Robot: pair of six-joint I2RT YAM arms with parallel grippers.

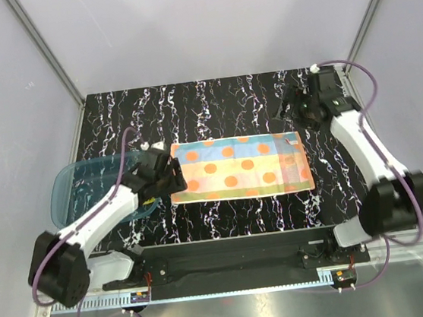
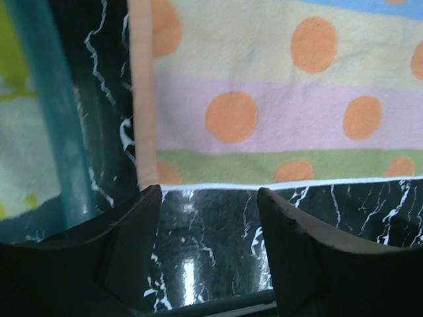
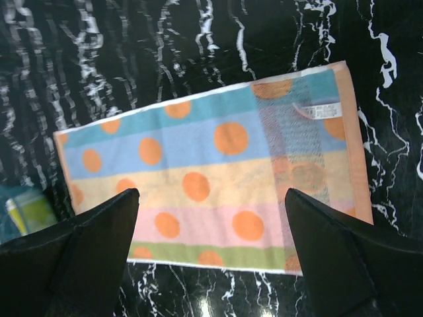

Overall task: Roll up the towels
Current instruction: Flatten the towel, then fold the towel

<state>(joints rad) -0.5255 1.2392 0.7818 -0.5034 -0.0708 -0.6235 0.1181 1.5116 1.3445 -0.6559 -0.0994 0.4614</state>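
Top external: one towel (image 1: 239, 167), one bin (image 1: 68, 187)

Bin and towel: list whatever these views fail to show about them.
1. Bin contents: in the top view the left arm covers much of it; the left wrist view shows only a blurred green-and-white patch at the frame edge.
2. Towel label print: too small in every view.
3. Towel's right end: cut off in the left wrist view.

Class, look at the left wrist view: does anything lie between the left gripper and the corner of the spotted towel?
Nothing visible does. Only bare table shows between the open left gripper and the towel corner. The blue tub sits off to one side of that gap.
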